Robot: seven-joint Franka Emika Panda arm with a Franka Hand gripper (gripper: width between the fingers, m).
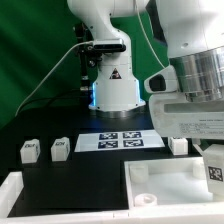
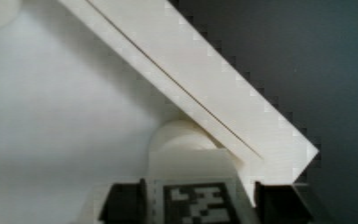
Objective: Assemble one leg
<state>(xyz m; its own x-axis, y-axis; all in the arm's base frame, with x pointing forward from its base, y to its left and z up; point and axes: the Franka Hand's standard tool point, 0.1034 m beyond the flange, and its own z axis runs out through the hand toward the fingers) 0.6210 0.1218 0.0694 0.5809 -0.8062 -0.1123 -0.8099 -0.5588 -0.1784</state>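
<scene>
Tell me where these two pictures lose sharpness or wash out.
Exterior view: the arm near the lens is soft, the marker board is readable, a blue glow lights the robot base. Wrist view: the white tray is washed out and blurred; the tag on the leg between the fingers is fuzzy.

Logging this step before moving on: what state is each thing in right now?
tool: shut on the held leg.
held leg: gripped, over a corner of the panel; seated or not, cannot tell.
panel: flat on the table, rim up.
loose legs: resting free on the table, apart.
marker board: flat on the table.
</scene>
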